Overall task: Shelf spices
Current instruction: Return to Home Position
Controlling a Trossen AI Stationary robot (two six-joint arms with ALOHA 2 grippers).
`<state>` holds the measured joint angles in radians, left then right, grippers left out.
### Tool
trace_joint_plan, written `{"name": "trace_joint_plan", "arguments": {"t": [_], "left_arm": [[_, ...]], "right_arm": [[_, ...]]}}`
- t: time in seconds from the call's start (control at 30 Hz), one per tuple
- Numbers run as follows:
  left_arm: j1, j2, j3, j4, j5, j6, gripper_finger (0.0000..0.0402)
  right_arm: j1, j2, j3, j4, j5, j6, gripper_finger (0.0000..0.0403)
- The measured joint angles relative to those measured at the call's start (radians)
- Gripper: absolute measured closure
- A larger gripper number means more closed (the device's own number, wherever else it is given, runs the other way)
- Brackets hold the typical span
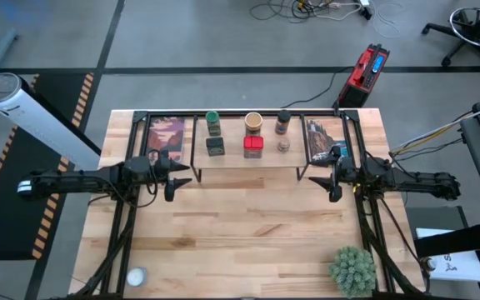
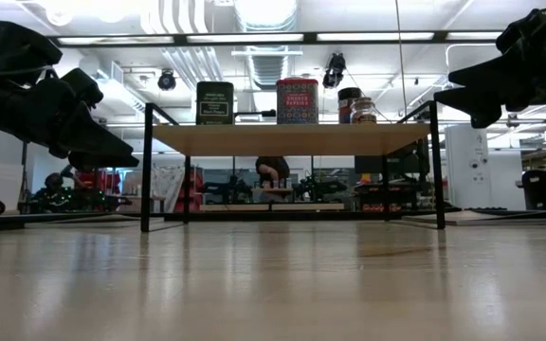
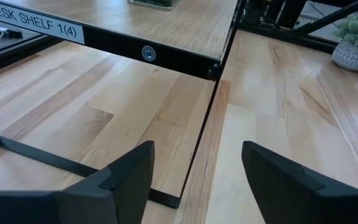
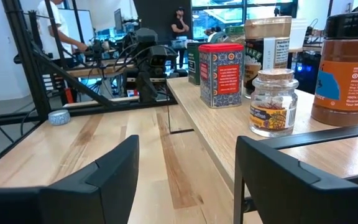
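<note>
The left end effector is held open and empty just left of the shelf. On it are set the green-lidded jar, black box, tan jar, red tin, brown bottle and tiny clear jar. The right end effector is held open and empty just right of the shelf.
</note>
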<state>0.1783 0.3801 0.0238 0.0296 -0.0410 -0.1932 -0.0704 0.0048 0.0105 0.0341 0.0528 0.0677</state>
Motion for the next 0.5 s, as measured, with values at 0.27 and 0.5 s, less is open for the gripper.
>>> {"name": "trace_joint_plan", "arguments": {"t": [0.27,0.5], "left_arm": [[0.0,0.0,0.0,0.0,0.0,0.0,0.0161],[0.0,0.0,0.0,0.0,0.0,0.0,0.0167]], "right_arm": [[0.0,0.001,0.0,-0.001,0.001,0.002,0.0171],[0.0,0.001,0.0,-0.001,0.001,0.0,0.0178]]}}
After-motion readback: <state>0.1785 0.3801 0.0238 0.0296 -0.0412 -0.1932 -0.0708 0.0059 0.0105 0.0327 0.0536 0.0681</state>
